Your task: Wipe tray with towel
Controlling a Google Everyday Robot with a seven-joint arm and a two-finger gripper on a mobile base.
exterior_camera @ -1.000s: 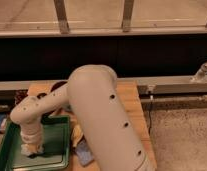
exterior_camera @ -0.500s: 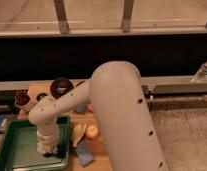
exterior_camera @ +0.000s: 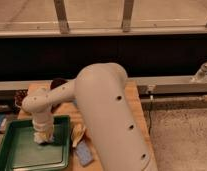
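A green tray (exterior_camera: 27, 155) lies on the wooden table at the lower left. A pale towel (exterior_camera: 43, 136) sits bunched on the tray near its back right corner. My gripper (exterior_camera: 42, 131) reaches straight down onto the towel, at the end of the white arm (exterior_camera: 97, 105) that fills the middle of the view. The towel hides the fingertips.
A banana (exterior_camera: 78, 133) and a blue sponge (exterior_camera: 83, 153) lie on the table right of the tray. A dark bowl (exterior_camera: 58, 84) and a smaller bowl (exterior_camera: 20, 97) stand at the back. A blue object (exterior_camera: 1, 122) sits at the left edge. A rail and window run behind.
The gripper and towel have moved towards the tray's back right corner. The arm's upper body has shifted left, covering more of the table.
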